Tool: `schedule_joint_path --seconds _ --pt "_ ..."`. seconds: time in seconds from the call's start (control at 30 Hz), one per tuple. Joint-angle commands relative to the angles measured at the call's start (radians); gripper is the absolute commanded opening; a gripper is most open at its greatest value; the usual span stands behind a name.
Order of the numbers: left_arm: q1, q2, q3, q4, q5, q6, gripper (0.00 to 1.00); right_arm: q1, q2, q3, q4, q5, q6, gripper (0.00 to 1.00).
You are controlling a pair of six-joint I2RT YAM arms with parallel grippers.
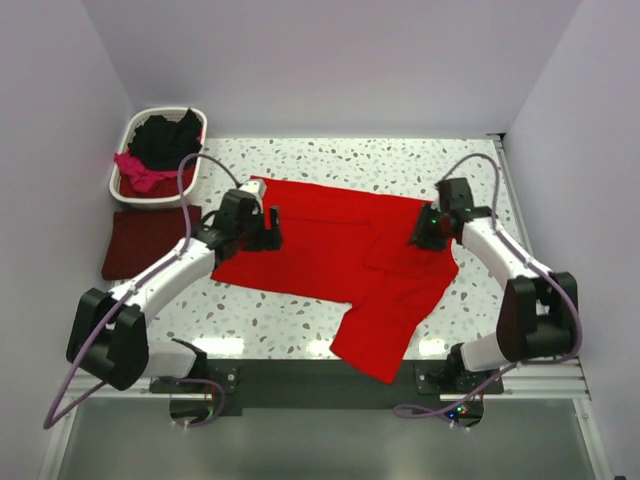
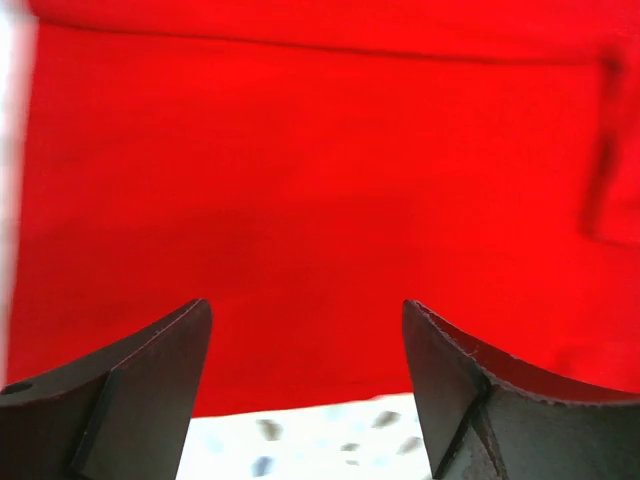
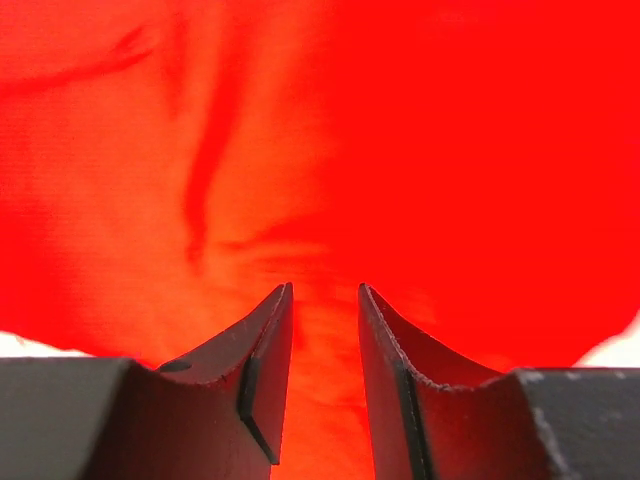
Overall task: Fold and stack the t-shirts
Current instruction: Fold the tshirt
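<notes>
From above, a bright red cloth t-shirt [image 1: 340, 250] lies partly folded on the speckled desk [image 1: 300, 160]. A dark maroon shirt [image 1: 140, 245] sits folded at the left, beside a white plastic laundry basket [image 1: 117, 172] holding more shirts, so most of the folding remains.

Left wrist: the left end effector [image 2: 306, 310] is spread wide at the red edge.

Right wrist: the right end effector [image 3: 325, 292] hovers part open over a red crease.

The whole table [image 1: 330, 165] was taken in from above and behind the 2 arm bases [image 1: 195, 382], looking down and forward. Both wrist views were shot super close, low over the red t-shirt [image 1: 340, 250], facing along it. That cloth was shared by all 3.
</notes>
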State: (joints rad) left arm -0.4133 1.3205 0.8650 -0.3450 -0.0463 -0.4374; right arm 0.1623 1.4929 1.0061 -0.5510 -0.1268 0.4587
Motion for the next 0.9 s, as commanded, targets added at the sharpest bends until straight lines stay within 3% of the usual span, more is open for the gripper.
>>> schedule_joint_path --seconds 0.0,0.17,0.33,0.87 --pt "-0.106 0.081 0.077 0.129 0.131 -0.116 0.80 -0.102 -0.107 -0.127 0.052 -0.057 0.028 0.36" --pt "-0.254 0.222 0.161 0.204 0.128 -0.184 0.74 -0.219 -0.141 -0.256 0.109 -0.105 0.050 0.29" --pt "-0.340 0.384 0.297 0.222 0.100 -0.193 0.72 -0.270 -0.106 -0.293 0.177 -0.152 0.041 0.29" --pt "-0.423 0.646 0.491 0.215 0.082 -0.190 0.67 -0.276 -0.037 -0.365 0.289 -0.224 0.061 0.25"
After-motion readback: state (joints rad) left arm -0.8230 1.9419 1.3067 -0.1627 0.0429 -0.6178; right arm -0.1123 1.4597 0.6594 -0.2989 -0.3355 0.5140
